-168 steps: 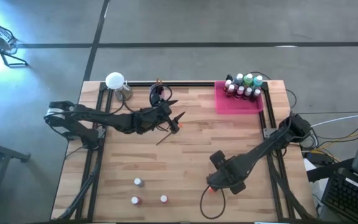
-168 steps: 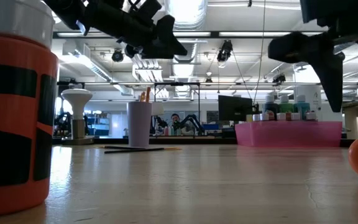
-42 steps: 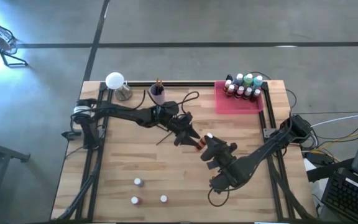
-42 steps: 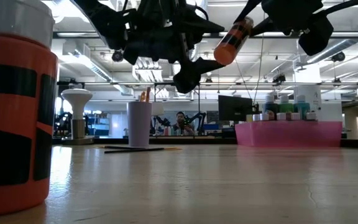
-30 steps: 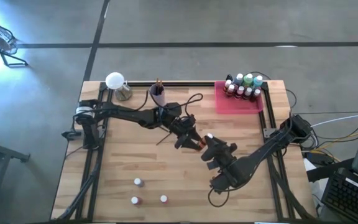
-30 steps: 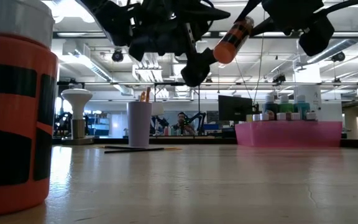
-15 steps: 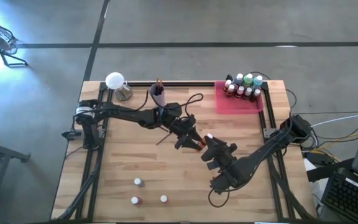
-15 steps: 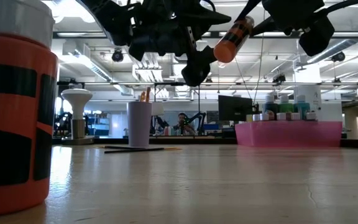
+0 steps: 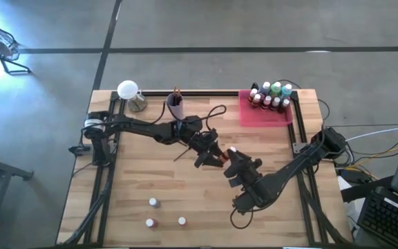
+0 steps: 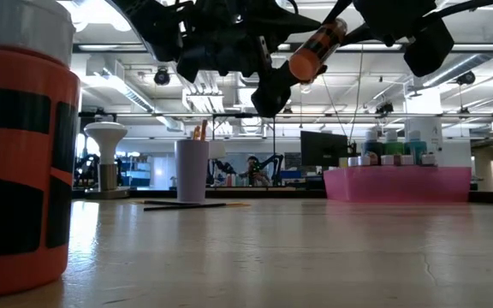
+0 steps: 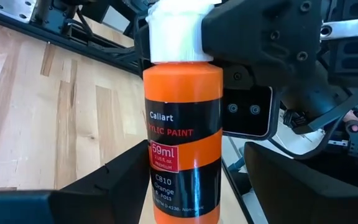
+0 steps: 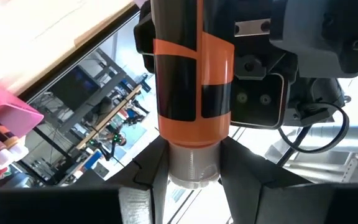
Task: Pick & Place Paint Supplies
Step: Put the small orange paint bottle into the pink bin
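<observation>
An orange paint bottle with a white cap and a black label hangs above the middle of the table. My right gripper is shut on it. My left gripper faces it, open. Its fingers stand on either side of the bottle's lower body, with a strip of table showing between one finger and the bottle. In the high view both grippers meet at mid-table, left gripper and right gripper. Three small bottles stand near the front edge, and a thin brush lies flat by the left gripper. My right gripper pinches the bottle's white cap between its two fingers, one on each side. The bottle is lifted clear of the table and tilted, cap end higher, its base toward my left gripper.
A pink tray at the far right holds several white-capped bottles. A lilac cup with brushes and a white lamp stand at the far edge. In the low view an orange-and-black bottle stands close to the camera.
</observation>
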`<state>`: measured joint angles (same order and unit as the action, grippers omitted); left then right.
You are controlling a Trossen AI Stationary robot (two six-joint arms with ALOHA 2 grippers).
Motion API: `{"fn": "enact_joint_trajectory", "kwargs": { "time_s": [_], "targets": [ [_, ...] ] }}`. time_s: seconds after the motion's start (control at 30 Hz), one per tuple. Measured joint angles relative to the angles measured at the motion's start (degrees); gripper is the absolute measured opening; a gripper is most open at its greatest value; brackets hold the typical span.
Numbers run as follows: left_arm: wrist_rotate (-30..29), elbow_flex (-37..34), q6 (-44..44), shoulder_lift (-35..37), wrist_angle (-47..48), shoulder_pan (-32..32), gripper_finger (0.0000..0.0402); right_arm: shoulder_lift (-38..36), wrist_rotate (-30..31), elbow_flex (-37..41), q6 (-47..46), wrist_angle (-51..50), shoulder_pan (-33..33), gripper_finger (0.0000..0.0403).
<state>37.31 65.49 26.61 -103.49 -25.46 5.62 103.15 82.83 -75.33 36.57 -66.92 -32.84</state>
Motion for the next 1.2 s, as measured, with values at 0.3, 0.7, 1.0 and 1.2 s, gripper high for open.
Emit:
{"fn": "enact_joint_trajectory", "kwargs": {
  "time_s": [0.3, 0.7, 1.0, 1.2],
  "targets": [
    [-0.89, 0.52, -0.06, -0.67, -0.02, -0.06, 0.0259, 0.00, 0.02, 0.00, -0.18, 0.28, 0.33, 0.0110],
    [-1.41, 0.59, -0.08, -0.67, -0.30, 0.00, 0.0259, 0.00, -0.37, 0.00, -0.02, 0.39, 0.28, 0.0110],
    [-1.54, 0.59, -0.26, -0.67, -0.12, 0.00, 0.0224, 0.00, -0.40, 0.00, 0.98, 0.43, 0.26, 0.0110],
    [-1.67, 0.59, -0.67, -0.67, -0.04, 0.03, 0.0189, 0.00, -0.35, 0.00, 0.92, 0.46, 0.22, 0.0110]
  ]
}}
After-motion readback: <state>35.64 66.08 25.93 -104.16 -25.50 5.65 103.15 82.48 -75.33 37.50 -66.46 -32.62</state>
